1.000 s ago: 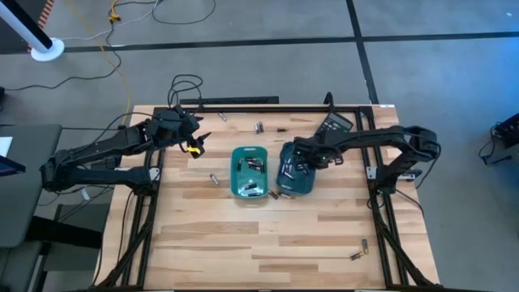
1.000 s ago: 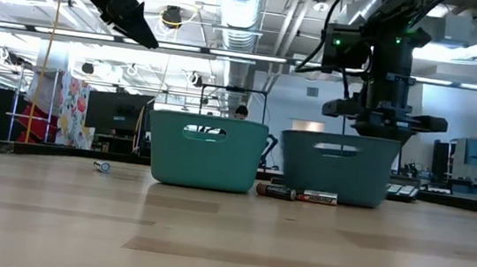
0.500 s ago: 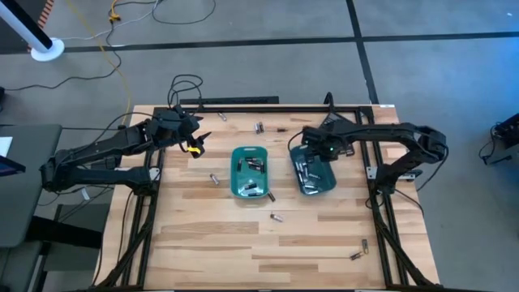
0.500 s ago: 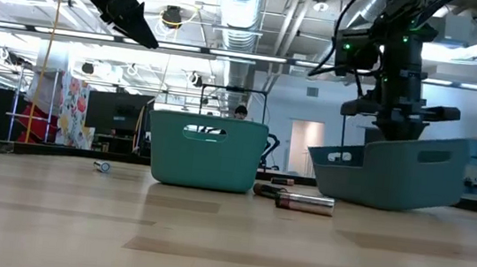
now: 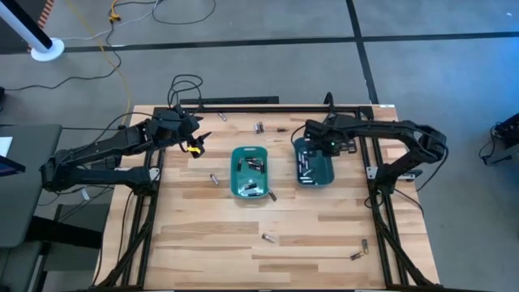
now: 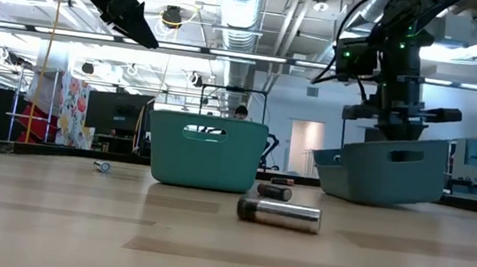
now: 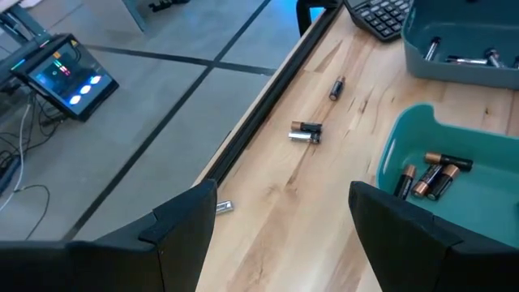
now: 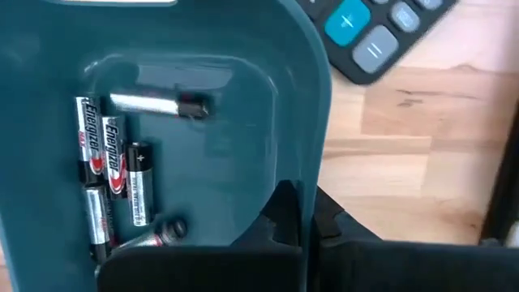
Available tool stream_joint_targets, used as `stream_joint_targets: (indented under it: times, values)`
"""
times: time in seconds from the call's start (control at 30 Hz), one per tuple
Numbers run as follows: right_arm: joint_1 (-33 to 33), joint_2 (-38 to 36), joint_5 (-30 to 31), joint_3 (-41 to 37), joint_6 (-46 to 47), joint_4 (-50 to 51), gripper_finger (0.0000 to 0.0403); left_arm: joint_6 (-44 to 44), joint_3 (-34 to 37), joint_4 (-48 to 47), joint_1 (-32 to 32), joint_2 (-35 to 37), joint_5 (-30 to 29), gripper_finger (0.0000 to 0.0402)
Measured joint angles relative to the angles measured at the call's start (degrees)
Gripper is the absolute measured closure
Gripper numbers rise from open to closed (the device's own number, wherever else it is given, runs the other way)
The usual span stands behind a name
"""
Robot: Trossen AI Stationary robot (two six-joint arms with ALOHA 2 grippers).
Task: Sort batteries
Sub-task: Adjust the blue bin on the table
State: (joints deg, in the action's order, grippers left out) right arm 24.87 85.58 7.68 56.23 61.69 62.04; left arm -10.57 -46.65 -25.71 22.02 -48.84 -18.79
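Clamped tight on the rim of the dark teal tray [image 5: 315,169], the right gripper [image 5: 328,147] holds that tray tipped, one end raised off the table [image 5: 211,235] in the low view. Inside it several batteries [image 8: 109,174] lie loose, gathered toward one end. More sit in the lighter teal tray [image 5: 250,172] just beside it, and strays lie scattered on the wood, one silvery cell [image 6: 279,214] well forward of both trays. Such cells look small, hard, smooth and round, likely to roll; a pinch across the middle of the barrel seems safest. Near the table's far left corner the left gripper [image 5: 195,139] hangs with fingers spread, holding nothing. A calculator [image 5: 339,126] lies behind the dark tray.
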Motion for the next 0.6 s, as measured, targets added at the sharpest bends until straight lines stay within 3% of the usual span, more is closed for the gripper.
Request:
stream_joint_targets:
  times: [0.3,0.6]
  values:
    - [-0.52,0.00,0.07,0.00,-1.81,0.94,0.0360,-3.68,-0.02,2.86,0.00,0.00,0.13,0.0125]
    - [-0.90,0.00,0.11,0.00,-2.23,0.77,0.0310,2.25,-0.09,3.67,0.00,0.00,0.28,0.0125]
